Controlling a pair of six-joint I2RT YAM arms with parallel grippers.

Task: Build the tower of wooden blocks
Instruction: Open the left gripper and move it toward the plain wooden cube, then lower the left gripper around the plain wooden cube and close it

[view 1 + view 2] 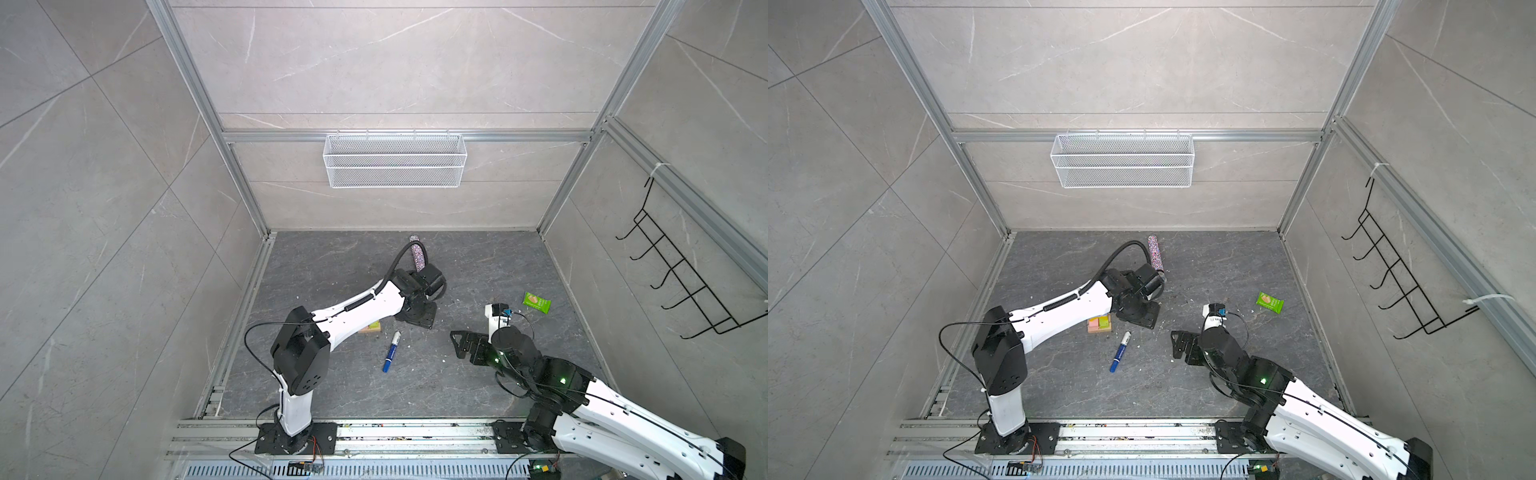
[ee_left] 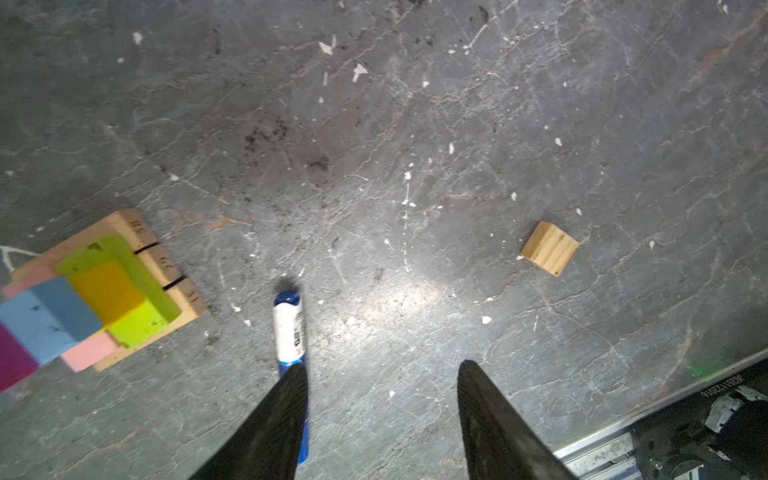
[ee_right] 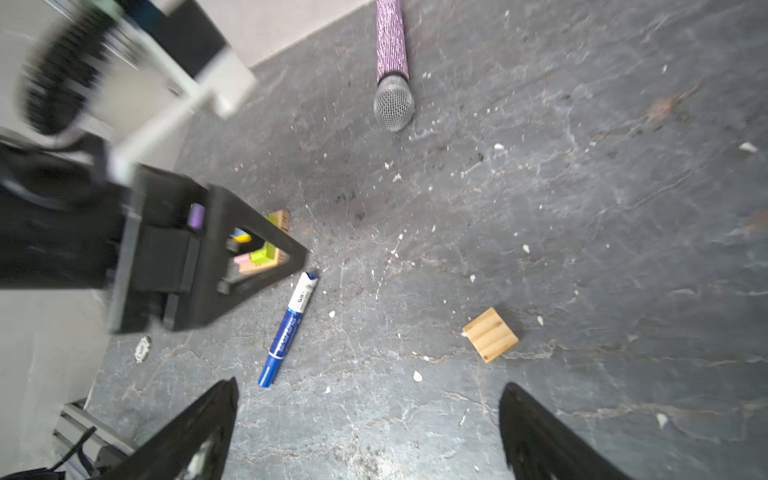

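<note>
Tower (image 1: 1099,324) stands on the floor just beside the left arm's wrist: tan bars as base, pink and lime-green above, light-blue, yellow and magenta on top. One tan cube (image 3: 490,334) lies loose, well apart from it, w/ the marker pen (image 3: 286,328) between.

Left gripper (image 2: 382,368) has its jaws apart w/ nothing in them. Right gripper (image 3: 370,386) is spread wide, also empty.

Cube looks like the next piece, and the right gripper seems better placed for it. The cube lies skewed to the jaws, so turn the wrist until the pads meet two flat faces, not corners. Come straight down, close gently, lift clear of the pen. Pull the left arm back first, b/c it crowds the stack.

Floor (image 1: 332,270) is dark grey veined stone w/ white chips, so the cube may slide.

Room: grey tile walls and alu frame, w/ a wire basket (image 1: 395,160) at the back and a black hook rack (image 1: 685,282) at the side. A green packet (image 1: 537,302) and a glittery mic (image 3: 392,62) lie about.
</note>
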